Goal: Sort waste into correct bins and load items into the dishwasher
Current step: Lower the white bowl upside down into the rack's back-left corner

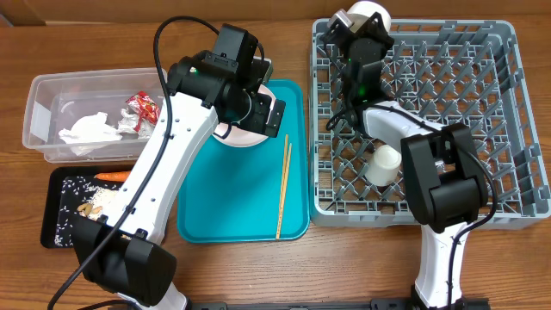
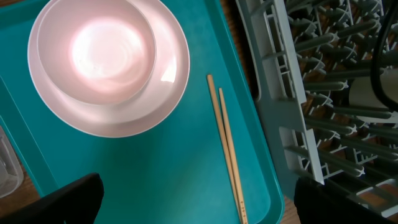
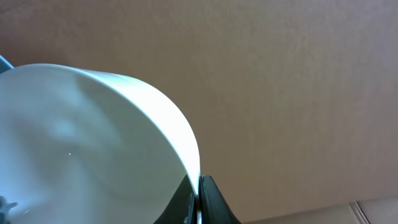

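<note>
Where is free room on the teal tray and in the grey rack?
Teal tray: bare between the plate, the chopsticks and its near edge. Grey rack: free right of the cup. Crowded at its far-left corner, where the right end effector holds a bowl.

White arms [image 1: 172,151], black joints [image 1: 231,50], cables [image 1: 183,19]

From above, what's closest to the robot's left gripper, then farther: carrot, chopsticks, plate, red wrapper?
From the left gripper:
1. plate, just beneath it on the teal tray
2. chopsticks, right side of that tray
3. red wrapper, in the clear tub
4. carrot, on the black tray, lower left
</note>
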`<state>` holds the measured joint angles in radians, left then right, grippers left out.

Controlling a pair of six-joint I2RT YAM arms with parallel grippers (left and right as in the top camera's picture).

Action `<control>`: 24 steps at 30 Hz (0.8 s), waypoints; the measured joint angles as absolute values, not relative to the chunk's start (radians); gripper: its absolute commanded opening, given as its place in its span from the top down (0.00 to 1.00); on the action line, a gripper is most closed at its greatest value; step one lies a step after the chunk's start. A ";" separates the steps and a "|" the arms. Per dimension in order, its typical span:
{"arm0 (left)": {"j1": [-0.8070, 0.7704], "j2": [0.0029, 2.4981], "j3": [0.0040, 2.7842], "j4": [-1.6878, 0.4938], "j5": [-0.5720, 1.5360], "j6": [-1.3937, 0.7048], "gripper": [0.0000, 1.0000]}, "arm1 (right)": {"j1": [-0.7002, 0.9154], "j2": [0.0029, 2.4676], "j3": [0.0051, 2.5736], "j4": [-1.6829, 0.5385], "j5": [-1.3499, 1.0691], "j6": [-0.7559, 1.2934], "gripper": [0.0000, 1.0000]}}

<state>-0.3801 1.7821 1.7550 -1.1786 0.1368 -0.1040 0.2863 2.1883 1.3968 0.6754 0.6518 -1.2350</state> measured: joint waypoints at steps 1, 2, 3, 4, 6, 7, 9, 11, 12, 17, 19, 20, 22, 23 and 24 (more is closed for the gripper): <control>-0.380 1.782 1.755 -1.179 0.137 -0.104 0.00 | 0.290 2.188 1.397 0.676 0.663 -1.235 0.96; -0.380 1.782 1.755 -1.179 0.137 -0.104 0.00 | 0.295 2.188 1.397 0.676 0.680 -1.235 0.96; -0.380 1.782 1.755 -1.178 0.137 -0.104 0.00 | 0.298 2.188 1.397 0.675 0.696 -1.235 0.96; -0.380 1.782 1.755 -1.179 0.137 -0.104 0.00 | 0.302 2.188 1.397 0.673 0.713 -1.235 0.96; -0.380 1.782 1.755 -1.179 0.137 -0.104 0.00 | 0.305 2.188 1.397 0.664 0.746 -1.235 0.96; -0.380 1.782 1.755 -1.179 0.137 -0.104 0.00 | 0.307 2.188 1.397 0.658 0.765 -1.235 0.96; -0.380 1.782 1.755 -1.178 0.137 -0.104 0.00 | 0.308 2.188 1.397 0.648 0.785 -1.234 0.96; -0.380 1.782 1.755 -1.179 0.137 -0.104 0.00 | 0.311 2.188 1.397 0.638 0.801 -1.233 0.93; -0.380 1.782 1.755 -1.179 0.137 -0.104 0.00 | 0.315 2.188 1.397 0.635 0.809 -1.231 0.92; -0.380 1.782 1.755 -1.178 0.137 -0.104 0.00 | 0.341 2.188 1.397 0.607 0.849 -1.234 0.85; -0.380 1.782 1.755 -1.179 0.137 -0.104 0.00 | 0.355 2.188 1.397 0.603 0.868 -1.235 0.82; -0.380 1.782 1.755 -1.179 0.137 -0.104 0.00 | 0.361 2.188 1.397 0.594 0.874 -1.232 0.80; -0.380 1.782 1.755 -1.179 0.137 -0.104 0.00 | 0.374 2.188 1.397 0.557 0.888 -1.234 0.70; -0.380 1.782 1.755 -1.178 0.137 -0.104 0.00 | 0.380 2.188 1.397 0.535 0.894 -1.232 0.61; -0.380 1.782 1.755 -1.179 0.137 -0.104 0.00 | 0.386 2.188 1.396 0.518 0.899 -1.229 0.47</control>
